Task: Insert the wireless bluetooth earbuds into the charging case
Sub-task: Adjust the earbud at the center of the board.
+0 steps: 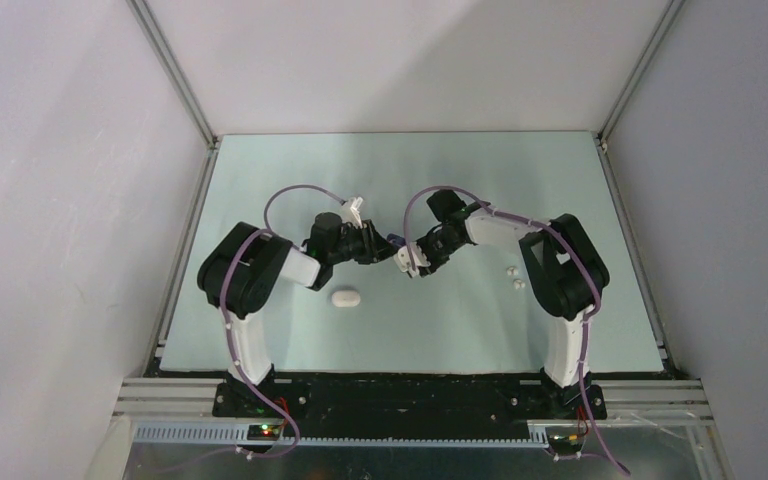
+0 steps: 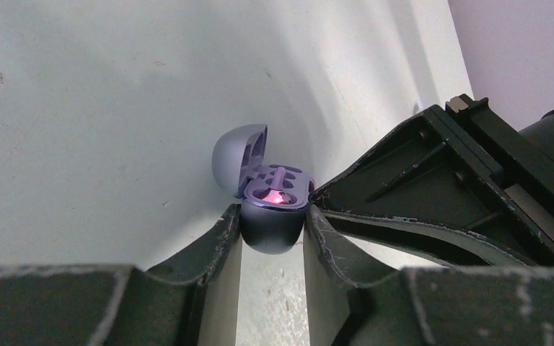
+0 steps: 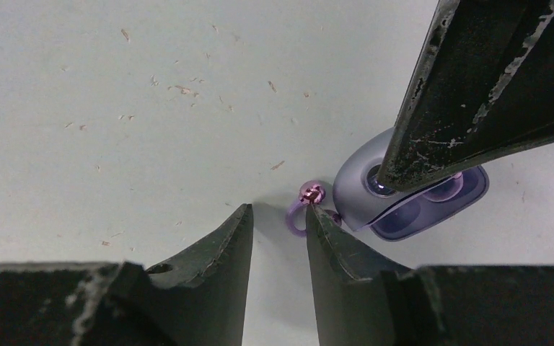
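Left end effector point(image 2: 270, 213): your jaws clamp the base of the purple charging case point(image 2: 270, 236), lid open, steadying it for loading.
Right end effector point(image 3: 278, 213): part open, gripping nothing; one fingertip touches a purple earbud point(image 3: 309, 194) just beside the case.
White earbuds point(image 1: 510, 271): close together on the table point(image 1: 410, 170).

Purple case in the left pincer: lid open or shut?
Open. The left wrist view shows the purple charging case, clamped in the left pincer, with its lid hinged back and the earbud wells exposed.
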